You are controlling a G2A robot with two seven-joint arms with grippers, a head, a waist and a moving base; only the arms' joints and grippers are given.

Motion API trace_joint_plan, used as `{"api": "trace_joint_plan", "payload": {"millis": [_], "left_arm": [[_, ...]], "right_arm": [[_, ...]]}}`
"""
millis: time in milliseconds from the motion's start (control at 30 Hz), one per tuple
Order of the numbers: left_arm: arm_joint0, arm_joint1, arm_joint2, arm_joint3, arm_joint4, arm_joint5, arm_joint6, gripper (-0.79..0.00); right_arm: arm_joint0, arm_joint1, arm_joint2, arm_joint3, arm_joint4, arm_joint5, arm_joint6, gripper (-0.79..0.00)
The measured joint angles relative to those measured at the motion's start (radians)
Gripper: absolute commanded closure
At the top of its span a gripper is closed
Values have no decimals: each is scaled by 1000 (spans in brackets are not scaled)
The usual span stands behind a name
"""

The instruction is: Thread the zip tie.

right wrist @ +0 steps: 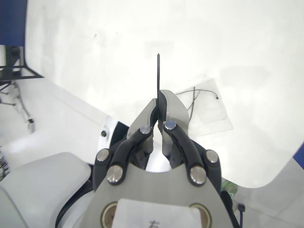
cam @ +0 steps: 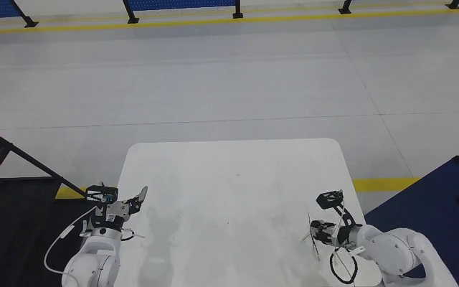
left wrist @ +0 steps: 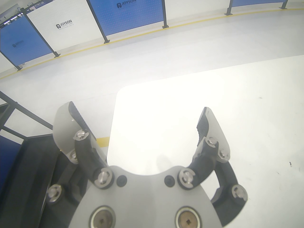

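Observation:
My right gripper (right wrist: 158, 98) is shut on a thin black zip tie (right wrist: 158, 72). The tie's pointed end sticks straight out past the fingertips, above the white table (right wrist: 166, 24). From above, that gripper (cam: 318, 232) is near the table's front right corner, and the tie (cam: 314, 244) shows as a thin dark line. My left gripper (left wrist: 139, 110) stands open with nothing between its fingers, over the table's left edge. In the top view it (cam: 135, 201) is at the front left, far from the tie.
A clear plastic bag (right wrist: 211, 110) lies flat on the table just beyond the right gripper, with thin black ties (right wrist: 193, 96) on it. The table (cam: 229, 194) is bare between the arms. Blue and white fence panels (left wrist: 123, 8) stand across the floor.

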Motion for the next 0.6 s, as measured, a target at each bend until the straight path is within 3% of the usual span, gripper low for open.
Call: {"api": "trace_joint_plan", "payload": {"millis": [300,600], "left_arm": [[0,0,0,0,0,0,0,-785],[0,0,0,0,0,0,0,-785]], "right_arm": [[143,16,-26,186,379,-76,280,0],[228,19,-87,291,494,-59,340,0]]}}
